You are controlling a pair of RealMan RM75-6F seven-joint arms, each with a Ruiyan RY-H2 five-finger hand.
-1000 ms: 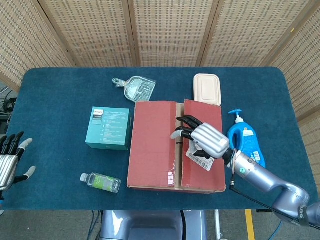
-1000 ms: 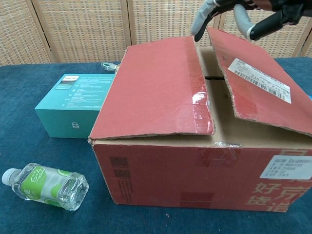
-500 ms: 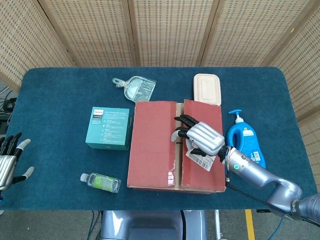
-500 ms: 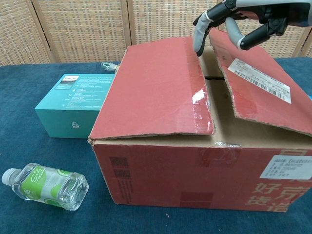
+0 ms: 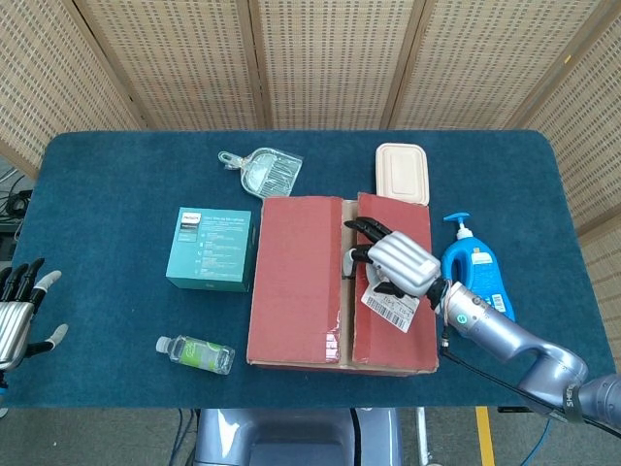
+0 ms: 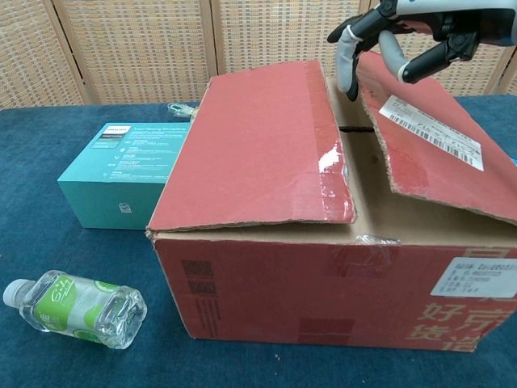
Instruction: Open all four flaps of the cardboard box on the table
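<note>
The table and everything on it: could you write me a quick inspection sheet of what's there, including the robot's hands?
Surface: blue cloth table.
Job's things: red cardboard box; both top flaps partly raised, the right flap bearing a label.
Clutter: teal box, small bottle, clear scoop, beige lidded container, blue pump bottle.
Hands: right hand has fingers hooked at the right flap's inner edge; left hand open at the table's left edge, holding nothing.
Cables: dark cables off the table's left edge.
Surroundings: woven screen panels behind.
</note>
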